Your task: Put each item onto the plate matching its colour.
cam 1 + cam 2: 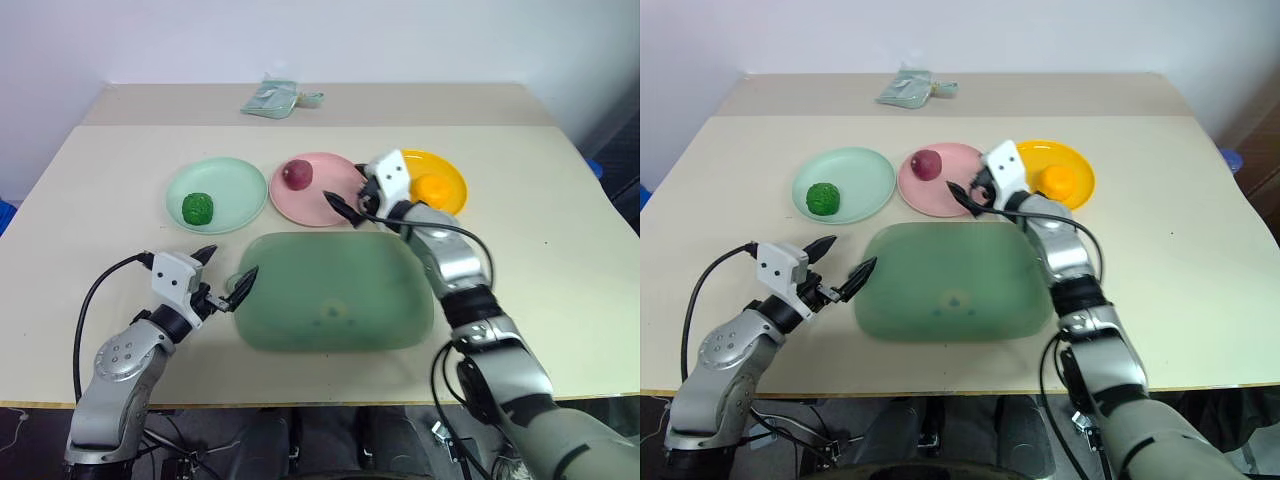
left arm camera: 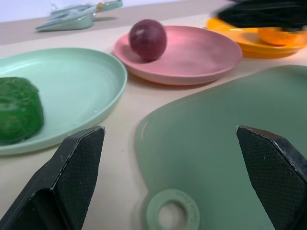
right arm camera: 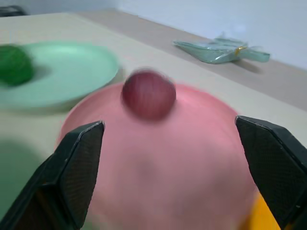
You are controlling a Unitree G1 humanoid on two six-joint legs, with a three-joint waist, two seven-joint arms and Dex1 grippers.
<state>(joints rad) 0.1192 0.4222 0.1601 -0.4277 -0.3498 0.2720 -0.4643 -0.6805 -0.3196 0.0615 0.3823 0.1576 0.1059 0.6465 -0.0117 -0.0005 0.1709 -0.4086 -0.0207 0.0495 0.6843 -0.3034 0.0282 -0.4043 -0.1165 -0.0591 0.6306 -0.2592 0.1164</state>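
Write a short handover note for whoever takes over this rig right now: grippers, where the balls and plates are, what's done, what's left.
Left gripper: open, holding nothing, at the near left edge of the green mat.
Right gripper: open, holding nothing, over the near rim of the pink plate.
Green ball lies on the mint plate.
Maroon ball lies on the pink plate.
Orange ball lies on the yellow-orange plate.
Done: all three balls sit on matching plates.
Left: nothing to place; draw the arms back.

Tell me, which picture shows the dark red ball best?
The left wrist view: the smooth, round dark red-maroon ball looks sharp and close on the shallow pink plastic plate. The right wrist view shows it blurred; both eye views show it small and far.
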